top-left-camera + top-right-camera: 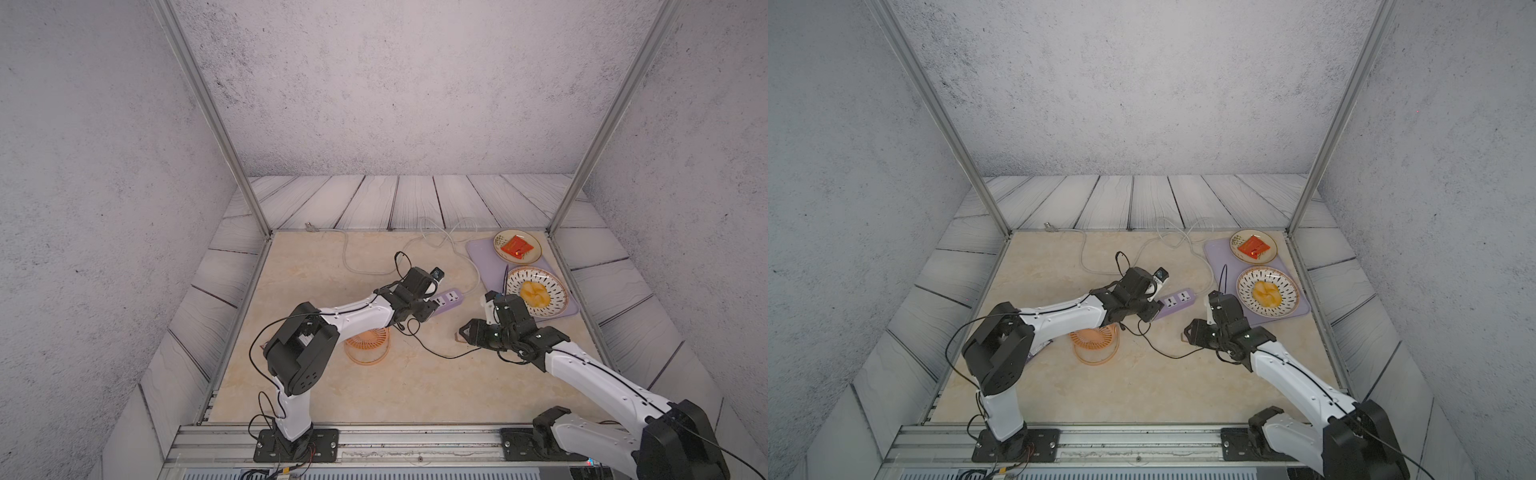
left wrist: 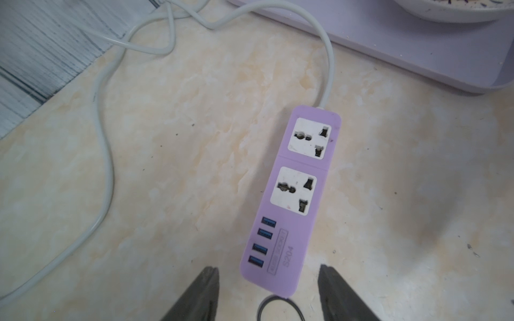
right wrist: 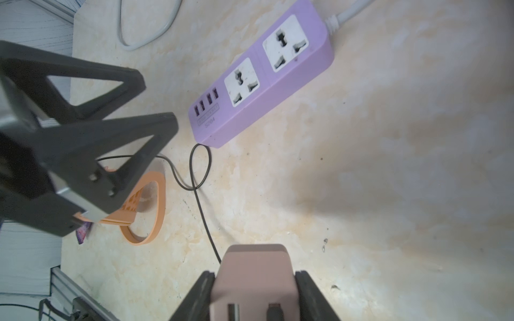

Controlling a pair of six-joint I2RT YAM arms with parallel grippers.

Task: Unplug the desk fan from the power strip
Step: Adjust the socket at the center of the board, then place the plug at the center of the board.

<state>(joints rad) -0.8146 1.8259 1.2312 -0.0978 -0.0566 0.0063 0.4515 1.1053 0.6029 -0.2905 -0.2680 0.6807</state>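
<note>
The lavender power strip (image 1: 446,301) (image 1: 1177,302) lies mid-table with both white sockets (image 2: 310,137) bare. My left gripper (image 1: 426,311) (image 2: 268,276) is open, its fingers (image 2: 207,289) standing either side of the strip's USB end (image 2: 278,258) without touching it. My right gripper (image 1: 463,332) (image 3: 254,280) is shut on the pinkish-beige plug cube (image 3: 254,266), held off to the near right of the strip (image 3: 258,77). The thin black cable (image 1: 436,353) (image 3: 203,216) trails from the plug to the orange desk fan (image 1: 368,345) (image 1: 1094,345), which is partly hidden under my left arm.
A pale-purple tray (image 1: 478,253) at the back right carries a plate with a red packet (image 1: 517,247) and a patterned bowl of yellow food (image 1: 536,291). The strip's whitish cord (image 1: 365,270) loops across the back of the table. Metal posts (image 1: 559,216) mark the back corners.
</note>
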